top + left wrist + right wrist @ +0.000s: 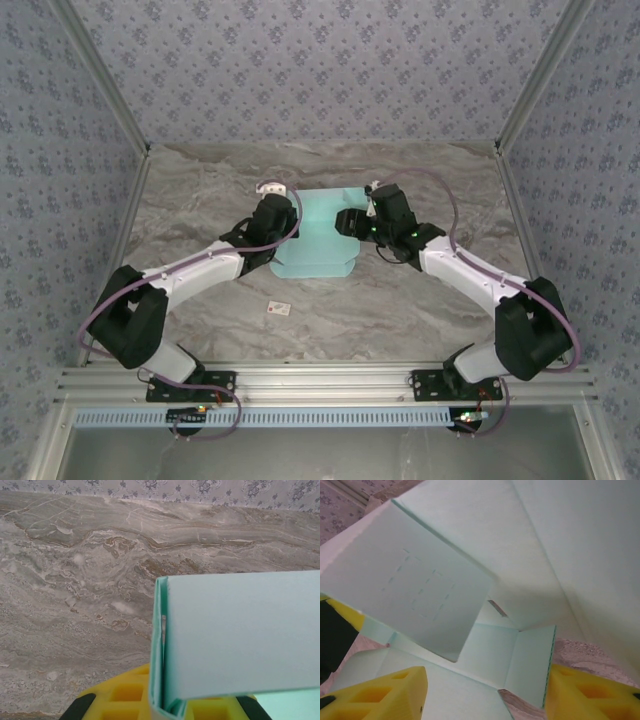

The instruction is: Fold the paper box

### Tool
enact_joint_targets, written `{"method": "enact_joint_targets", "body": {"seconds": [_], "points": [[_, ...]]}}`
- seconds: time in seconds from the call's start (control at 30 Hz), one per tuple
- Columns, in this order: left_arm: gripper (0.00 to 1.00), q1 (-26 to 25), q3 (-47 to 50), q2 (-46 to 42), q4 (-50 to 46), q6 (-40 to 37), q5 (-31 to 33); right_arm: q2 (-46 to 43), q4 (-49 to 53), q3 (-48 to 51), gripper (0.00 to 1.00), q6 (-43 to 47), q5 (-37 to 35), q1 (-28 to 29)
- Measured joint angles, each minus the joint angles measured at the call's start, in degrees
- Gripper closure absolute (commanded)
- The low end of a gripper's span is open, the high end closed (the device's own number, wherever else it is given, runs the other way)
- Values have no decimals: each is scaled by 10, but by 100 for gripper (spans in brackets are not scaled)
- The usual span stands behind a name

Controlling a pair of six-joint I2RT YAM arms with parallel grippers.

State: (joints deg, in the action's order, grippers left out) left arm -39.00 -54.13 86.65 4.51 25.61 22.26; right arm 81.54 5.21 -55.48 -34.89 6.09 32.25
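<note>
From above: paper box (318, 238) mid-table, partly folded, between left gripper (276, 214) and right gripper (352, 222), one at each side edge. From left wrist: yellow fingers (125, 700) nearly closed, pinching an upright folded wall of the box. From right wrist: jaws wide, straddling raised inner flaps, no clamp evident. Grey-veined marble table (400, 300); small white tag (280, 309) nearer the bases; patterned walls (300, 60) on three sides.

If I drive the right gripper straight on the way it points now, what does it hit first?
Most likely the paper box: its raised flaps stand ahead of the open right gripper, though depth is unclear.
</note>
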Motion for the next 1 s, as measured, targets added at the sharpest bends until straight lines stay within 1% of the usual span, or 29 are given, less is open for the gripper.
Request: {"method": "enact_joint_targets", "body": {"seconds": [0.43, 0.73, 1.0], "points": [[100, -2, 0, 0, 0, 0, -2, 20, 9, -26, 48, 61, -14, 34], [100, -2, 0, 0, -5, 0, 1, 44, 20, -37, 57, 94, -26, 43], [100, -2, 1, 0, -17, 0, 1, 59, 33, -43, 61, 117, -40, 53]]}}
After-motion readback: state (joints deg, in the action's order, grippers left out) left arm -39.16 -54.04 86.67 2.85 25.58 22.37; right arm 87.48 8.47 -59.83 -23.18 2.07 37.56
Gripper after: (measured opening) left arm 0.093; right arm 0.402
